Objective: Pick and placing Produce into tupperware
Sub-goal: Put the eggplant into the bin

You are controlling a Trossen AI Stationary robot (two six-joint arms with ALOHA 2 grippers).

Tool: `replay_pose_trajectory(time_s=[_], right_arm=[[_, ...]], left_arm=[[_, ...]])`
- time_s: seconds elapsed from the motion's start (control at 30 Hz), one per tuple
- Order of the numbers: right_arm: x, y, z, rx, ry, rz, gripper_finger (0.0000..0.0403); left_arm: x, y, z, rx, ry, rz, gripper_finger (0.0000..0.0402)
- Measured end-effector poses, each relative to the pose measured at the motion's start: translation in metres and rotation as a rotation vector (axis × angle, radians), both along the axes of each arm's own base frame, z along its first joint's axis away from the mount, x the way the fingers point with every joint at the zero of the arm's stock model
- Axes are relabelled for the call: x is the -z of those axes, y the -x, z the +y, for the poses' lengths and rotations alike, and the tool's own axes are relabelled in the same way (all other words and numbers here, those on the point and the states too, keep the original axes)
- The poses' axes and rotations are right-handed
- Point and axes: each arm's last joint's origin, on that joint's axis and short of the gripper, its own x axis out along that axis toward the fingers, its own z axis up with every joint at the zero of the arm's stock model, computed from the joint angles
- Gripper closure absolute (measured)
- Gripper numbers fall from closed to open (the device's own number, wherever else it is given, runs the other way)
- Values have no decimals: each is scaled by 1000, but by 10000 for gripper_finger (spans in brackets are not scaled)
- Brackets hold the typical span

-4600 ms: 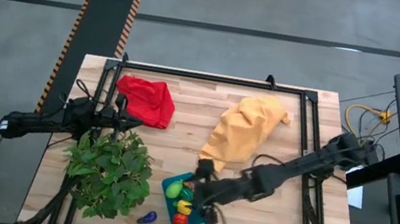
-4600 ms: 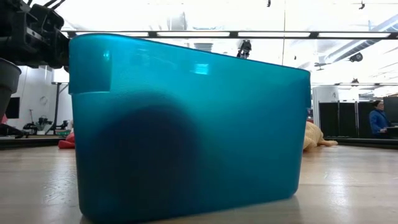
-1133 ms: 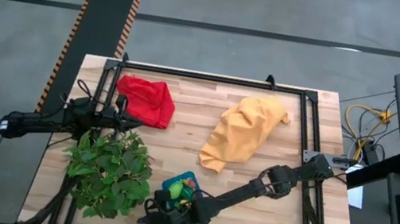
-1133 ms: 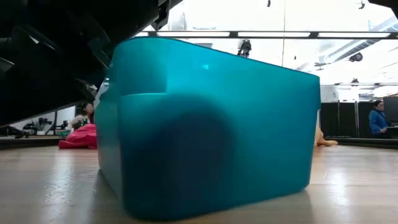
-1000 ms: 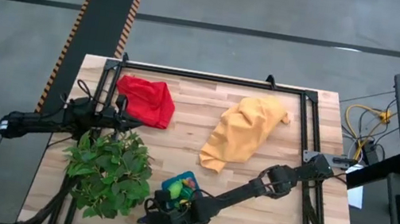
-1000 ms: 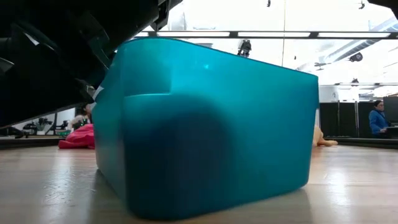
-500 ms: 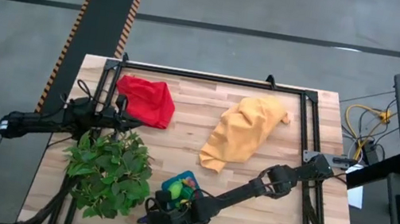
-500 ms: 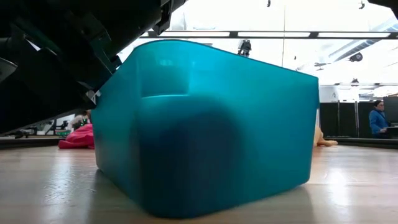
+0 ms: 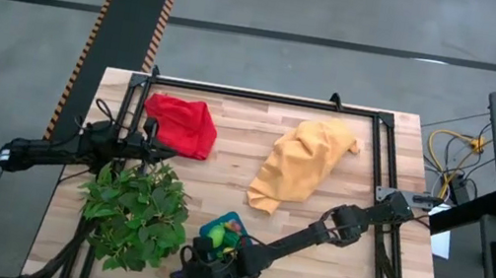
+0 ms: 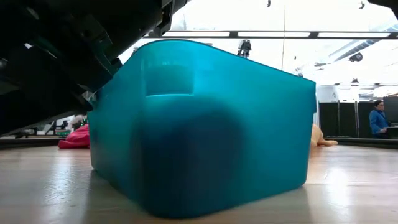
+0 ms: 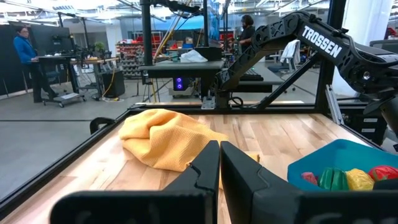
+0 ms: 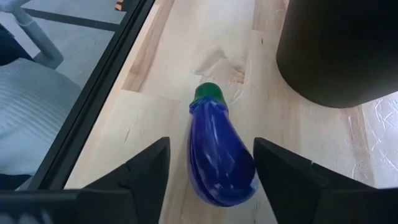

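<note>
A: Layout, big to small?

B: Bench (image 9: 222, 175) first. Leafy plant (image 9: 134, 214) at 8 o'clock, yellow cloth (image 9: 302, 163) at 1, red cloth (image 9: 180, 124) at 11. Teal tupperware (image 9: 217, 225) at 6, just beside the plant, w/ produce inside: green, yellow, red pieces (image 11: 348, 178).

A: Arms?

B: Left tool (image 11: 219, 163) waits over the bench's 9 o'clock edge, fingers (image 11: 205, 168) pressed nearly together, holding nothing. Right arm stretches diagonally across from 3 o'clock to the 6 o'clock edge, passing over the tupperware. Right tool (image 12: 211, 171) is low there, by the plant pot (image 12: 339, 50).

A: Which step?

B: Looks like pickup of the last loose item. Purple eggplant (image 12: 219, 149) lies on the wood at 6 o'clock, just outside the tupperware. Right fingers (image 12: 146, 171) are about half open, one each side of it, not yet closed on it.

A: Next move?

B: Prob. close on the eggplant's fat middle, lift clear, then a short carry toward 12 o'clock and drop over the tupperware. Needs care: the shape is rounded and glossy, so it could squirt out; pot is near.
</note>
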Motion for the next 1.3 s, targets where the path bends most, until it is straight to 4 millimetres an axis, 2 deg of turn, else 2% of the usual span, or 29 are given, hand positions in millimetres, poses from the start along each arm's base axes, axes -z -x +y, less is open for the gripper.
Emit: replay_pose_trajectory(time_s=[0.43,0.53,0.7,1.03,1.3], right_arm=[[0,0,0,-4,2,6,233],[1,1,2,-50,-39,26,241],[1,2,3,-53,-85,48,239],[3,3,1,-58,-61,67,201],[4,4,1,-58,-56,76,229]], left_arm=[[0,0,0,0,0,0,402],[0,0,0,0,0,0,402],[0,0,0,1,0,0,402],[0,0,0,1,0,0,402],[0,0,0,0,0,-1,402]])
